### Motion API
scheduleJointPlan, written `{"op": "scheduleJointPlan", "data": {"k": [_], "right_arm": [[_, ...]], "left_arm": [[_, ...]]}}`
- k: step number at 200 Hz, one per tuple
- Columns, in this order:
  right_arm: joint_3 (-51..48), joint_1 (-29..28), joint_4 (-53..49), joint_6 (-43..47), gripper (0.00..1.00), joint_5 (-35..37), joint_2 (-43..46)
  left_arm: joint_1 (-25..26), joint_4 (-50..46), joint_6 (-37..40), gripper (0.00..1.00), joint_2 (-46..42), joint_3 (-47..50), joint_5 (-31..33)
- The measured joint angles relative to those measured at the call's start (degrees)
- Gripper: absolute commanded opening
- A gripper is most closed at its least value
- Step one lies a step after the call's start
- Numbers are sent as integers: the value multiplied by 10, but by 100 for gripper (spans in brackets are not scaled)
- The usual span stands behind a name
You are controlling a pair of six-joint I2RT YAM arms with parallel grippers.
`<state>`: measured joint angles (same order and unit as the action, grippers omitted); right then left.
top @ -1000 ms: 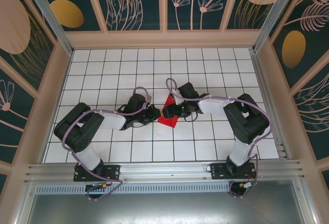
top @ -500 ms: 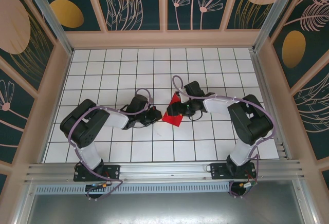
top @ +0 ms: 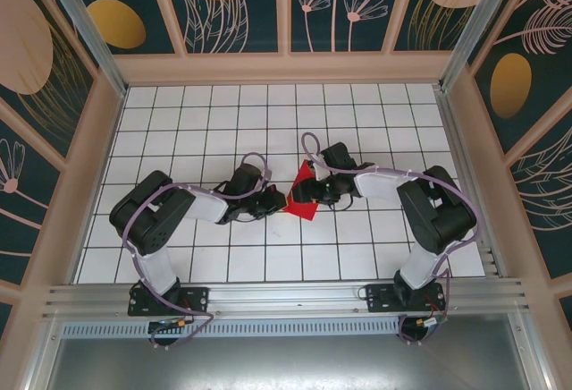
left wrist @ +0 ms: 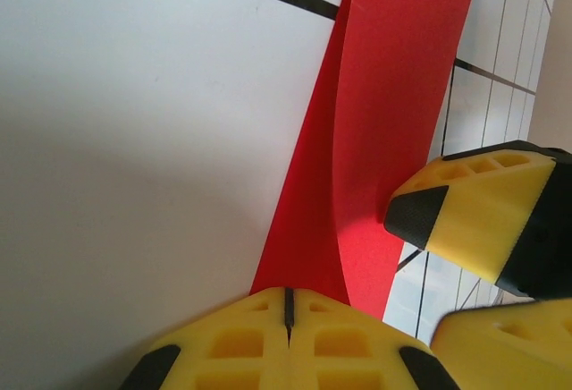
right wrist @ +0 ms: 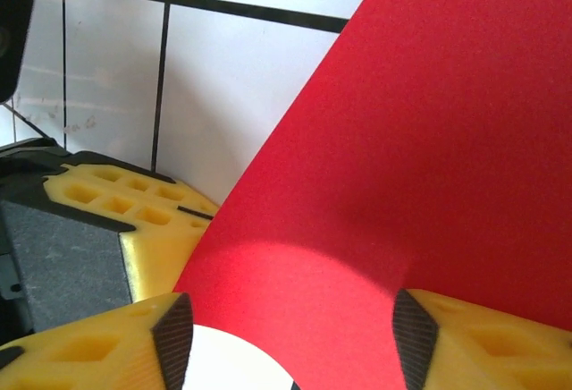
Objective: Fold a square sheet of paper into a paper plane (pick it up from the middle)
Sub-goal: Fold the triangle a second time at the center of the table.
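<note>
The square sheet of paper (top: 304, 197), bright red and partly folded, lies mid-table between the two grippers. In the left wrist view the paper (left wrist: 375, 113) has one layer flat and the other curling up. My left gripper (top: 276, 202) is shut, its yellow tips (left wrist: 288, 314) meeting the sheet's near end; whether paper is pinched between them is hidden. My right gripper (top: 298, 195) stands open over the sheet's other side. In the right wrist view the red sheet (right wrist: 402, 139) spans the gap between that gripper's (right wrist: 290, 341) pads. One of its fingers (left wrist: 483, 220) touches the curled layer.
The table (top: 223, 122) is a white grid of tiles with black lines. Patterned walls (top: 286, 5) on wooden frames close it in at the back and both sides. A metal rail (top: 286, 299) carries both arm bases at the near edge.
The left arm has slid slightly right, its shut tips still at the paper's left corner. The right gripper shifted slightly right with the paper and its jaws narrowed a little.
</note>
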<state>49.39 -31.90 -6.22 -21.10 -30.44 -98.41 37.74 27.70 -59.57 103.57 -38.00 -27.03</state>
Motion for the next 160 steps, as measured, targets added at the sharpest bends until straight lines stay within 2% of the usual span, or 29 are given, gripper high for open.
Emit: {"op": "scheduleJointPlan", "data": {"k": [33,61,160], "right_arm": [[0,0,-1,-12,34,23,0],[0,0,-3,-19,22,43,-6],[-5,9,2,-31,13,44,-19]], "left_arm": [[3,0,2,0,2,-4,-9],[4,4,2,0,8,-9,-16],[7,78,-9,0,9,-11,-57]]}}
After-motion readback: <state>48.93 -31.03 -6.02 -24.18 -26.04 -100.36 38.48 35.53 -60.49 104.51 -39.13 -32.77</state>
